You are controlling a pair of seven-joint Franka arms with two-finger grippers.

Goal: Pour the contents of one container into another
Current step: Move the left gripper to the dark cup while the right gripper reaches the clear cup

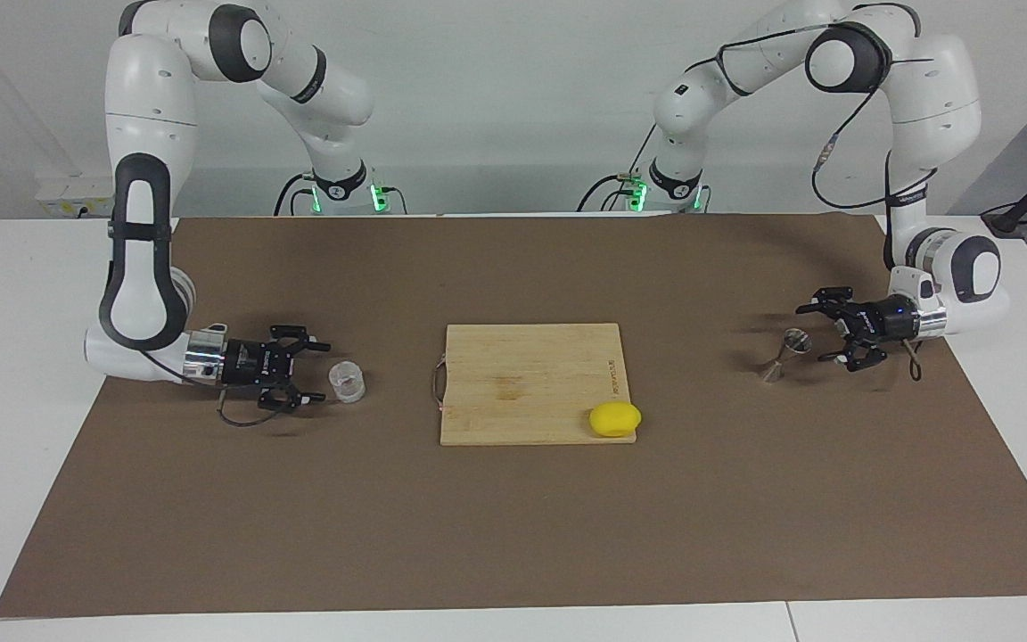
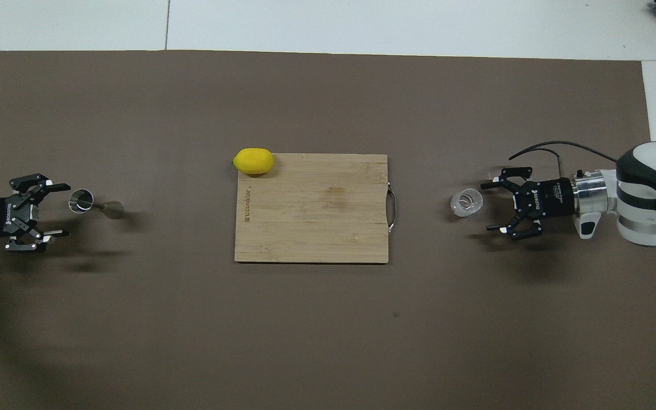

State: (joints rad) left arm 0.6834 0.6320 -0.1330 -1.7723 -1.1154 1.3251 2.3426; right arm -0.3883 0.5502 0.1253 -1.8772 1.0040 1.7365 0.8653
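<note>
Bamboo board (image 1: pixel 531 383) lay mid-mat, metal handle on the edge toward the right arm's end; burnt-in lettering ran along the edge toward the left arm's end, too small to read. Lemon (image 1: pixel 615 419) sat on the board's corner farthest from the robots, toward the left arm's end, overhanging the edge slightly. White print on both gripper bodies read ROBOTIQ.

Cup (image 1: pixel 347 381): clear, upright on the brown mat (image 1: pixel 513 535) between board and right gripper. Something glinted inside it, but contents could not be made out. Jigger (image 1: pixel 785 353): silvery, upright on the mat toward the left arm's end, well apart from the board; upper cone looked shiny inside, contents not determinable.

Right gripper (image 1: pixel 316 372): low over the mat, lying roughly level, jaws open, tips just beside the cup and pointing at it, not around it. Left gripper (image 1: pixel 810 333): low, level, jaws open, tips just beside the jigger's upper cone; contact could not be told. In the overhead view the left arm was cut off at the frame edge.
</note>
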